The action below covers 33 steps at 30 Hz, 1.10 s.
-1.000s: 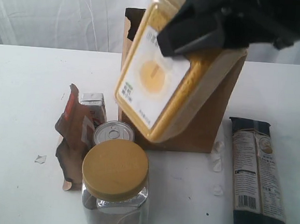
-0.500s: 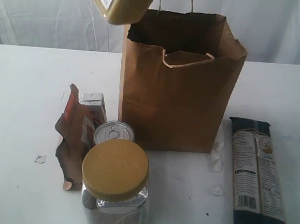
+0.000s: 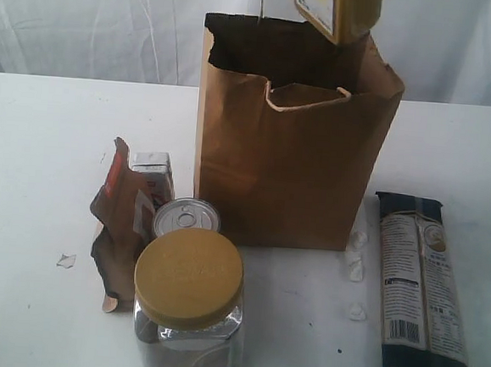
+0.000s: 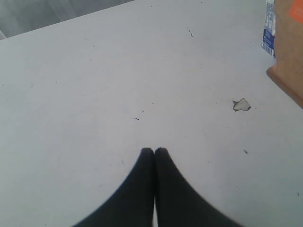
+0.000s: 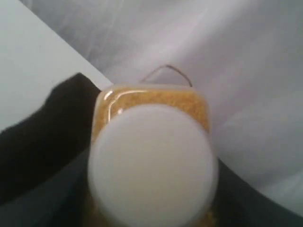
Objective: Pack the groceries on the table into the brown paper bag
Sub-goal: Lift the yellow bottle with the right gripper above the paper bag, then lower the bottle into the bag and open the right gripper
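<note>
Only the right wrist view shows the right gripper [image 5: 152, 170] clasping the yellow white-capped bottle [image 3: 337, 10], which hangs above the brown paper bag [image 3: 290, 161]; the left gripper [image 4: 154, 152] is closed, empty.

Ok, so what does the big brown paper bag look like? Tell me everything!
The brown paper bag is tall and made of plain kraft paper. It stands upright on the white table with its mouth open and dark inside. The rim is ragged at one corner, and a pale cord handle droops over the front edge. The yellow bottle hangs over the opening.
</note>
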Available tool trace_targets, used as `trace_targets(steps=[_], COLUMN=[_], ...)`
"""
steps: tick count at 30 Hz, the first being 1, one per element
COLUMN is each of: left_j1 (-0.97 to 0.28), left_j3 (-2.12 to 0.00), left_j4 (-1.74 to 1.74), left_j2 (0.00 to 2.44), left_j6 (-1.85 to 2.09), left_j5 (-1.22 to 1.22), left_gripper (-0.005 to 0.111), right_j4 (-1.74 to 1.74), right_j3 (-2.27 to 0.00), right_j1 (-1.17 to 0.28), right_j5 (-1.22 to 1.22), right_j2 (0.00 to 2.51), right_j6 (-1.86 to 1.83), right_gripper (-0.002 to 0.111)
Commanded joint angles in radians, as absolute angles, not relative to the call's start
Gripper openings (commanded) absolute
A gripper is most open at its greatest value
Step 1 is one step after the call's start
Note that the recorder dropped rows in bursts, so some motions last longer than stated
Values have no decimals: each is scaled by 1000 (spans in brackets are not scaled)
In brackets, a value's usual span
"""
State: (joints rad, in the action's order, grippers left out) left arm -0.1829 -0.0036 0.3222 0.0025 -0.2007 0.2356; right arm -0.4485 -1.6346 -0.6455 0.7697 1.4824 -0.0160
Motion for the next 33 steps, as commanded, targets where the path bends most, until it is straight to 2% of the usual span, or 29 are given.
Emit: trace_targets(steps=[1, 14, 33], left_j1=[-179, -179, -179], left_j3=[0, 0, 0], left_j4=[322, 322, 322], left_j2=[0, 0, 0], left_j6=[-204, -204, -204], left_j5=[233, 233, 233], left_gripper=[0, 0, 0], right_j4=[-525, -530, -518], right_j3=[-1652, -1652, -1650], right_j1=[-638, -638, -638], right_j5=[719, 757, 769], right_j2=[1506, 1666, 1692], right_j6=[8, 8, 31], right_gripper=[0, 0, 0])
